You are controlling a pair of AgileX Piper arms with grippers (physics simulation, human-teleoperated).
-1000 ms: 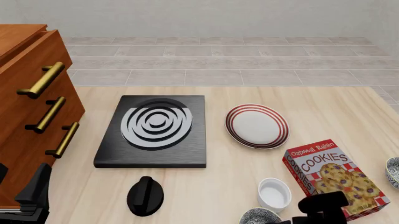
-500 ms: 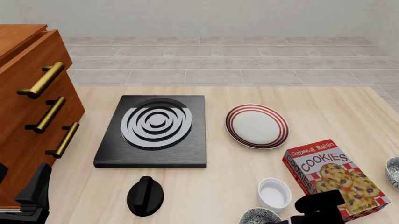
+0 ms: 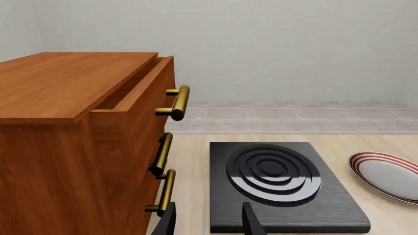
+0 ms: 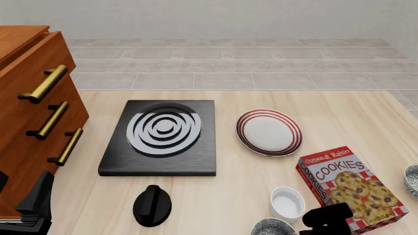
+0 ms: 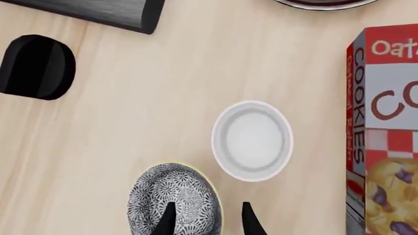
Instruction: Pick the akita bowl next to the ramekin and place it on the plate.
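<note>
My right hand point(image 5: 204, 220) hangs open and empty over the near edge of the surface point(image 4: 216, 196), its fingers straddling one side of the bowl point(image 5: 174, 198), which sits just beside the white cup point(image 5: 252, 140). The bowl looks rigid, glazed and light, likely slick and breakable, so I judge a pinch across its thin rim, one finger inside and one outside, the surest hold. Right of the cup lies a cookie box point(image 4: 349, 185), with a second bowl point(image 4: 411, 178) past it. Farther off waits the striped plate point(image 4: 269, 132). My left hand point(image 3: 207, 223) idles open, holding nothing, near the dresser point(image 3: 78, 142).
</note>
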